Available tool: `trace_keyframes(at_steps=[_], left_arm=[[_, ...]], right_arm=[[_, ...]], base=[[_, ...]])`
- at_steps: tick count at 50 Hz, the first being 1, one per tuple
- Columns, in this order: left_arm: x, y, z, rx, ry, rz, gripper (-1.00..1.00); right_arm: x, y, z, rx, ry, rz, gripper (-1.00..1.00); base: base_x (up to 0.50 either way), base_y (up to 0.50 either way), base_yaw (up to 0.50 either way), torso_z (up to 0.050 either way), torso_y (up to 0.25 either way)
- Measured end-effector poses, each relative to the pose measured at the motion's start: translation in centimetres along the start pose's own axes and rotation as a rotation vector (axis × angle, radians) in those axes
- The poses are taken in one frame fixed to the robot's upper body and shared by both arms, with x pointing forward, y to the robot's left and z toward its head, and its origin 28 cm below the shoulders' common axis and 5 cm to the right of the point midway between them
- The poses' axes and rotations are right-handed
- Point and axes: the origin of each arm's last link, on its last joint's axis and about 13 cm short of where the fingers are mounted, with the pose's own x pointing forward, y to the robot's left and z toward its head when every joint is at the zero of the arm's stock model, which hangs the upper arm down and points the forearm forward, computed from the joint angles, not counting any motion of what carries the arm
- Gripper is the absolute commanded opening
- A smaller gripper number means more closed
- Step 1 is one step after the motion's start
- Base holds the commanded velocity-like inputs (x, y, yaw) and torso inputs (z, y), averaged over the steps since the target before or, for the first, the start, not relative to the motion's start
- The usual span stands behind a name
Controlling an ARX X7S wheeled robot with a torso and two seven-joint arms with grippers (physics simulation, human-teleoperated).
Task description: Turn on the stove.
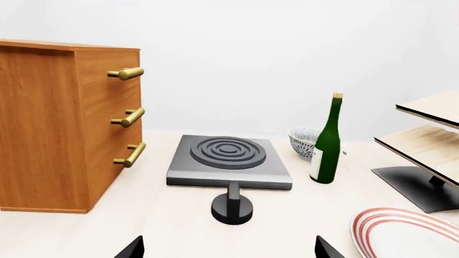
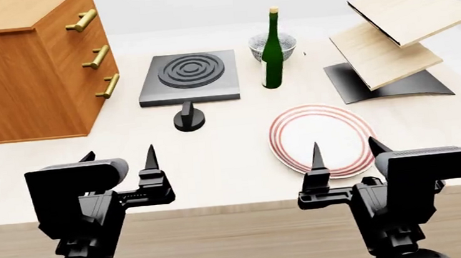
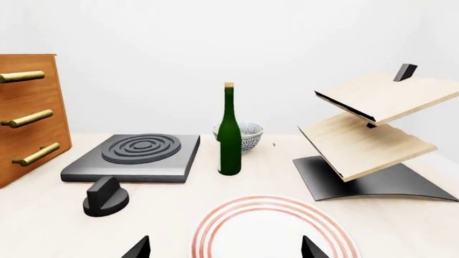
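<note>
Both grippers hover with jaws spread, holding nothing, at the near edge of the table

The stove lies well ahead of the left gripper, its black knob just in front of the slab and apart from both grippers; the wooden drawer chest stands beside the stove, off to the outer side of the left jaws; the red-ringed plate lies just ahead of the right gripper, with the green bottle, patterned bowl and tilted wooden shelf rack farther beyond
</note>
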Motion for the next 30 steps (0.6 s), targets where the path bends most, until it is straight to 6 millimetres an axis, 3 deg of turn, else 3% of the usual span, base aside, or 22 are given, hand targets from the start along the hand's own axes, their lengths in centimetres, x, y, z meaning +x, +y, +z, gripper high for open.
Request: trace_keyframes(at_steps=[30], left_arm=[[-0.4,0.2,0.4,-0.005,-0.009,0.002,1.0]], right_arm=[[-0.7,-0.1,1.2,0.053,-0.036,0.014,1.0]], base=[[0.5,0.0,0.0,0.0,0.0]])
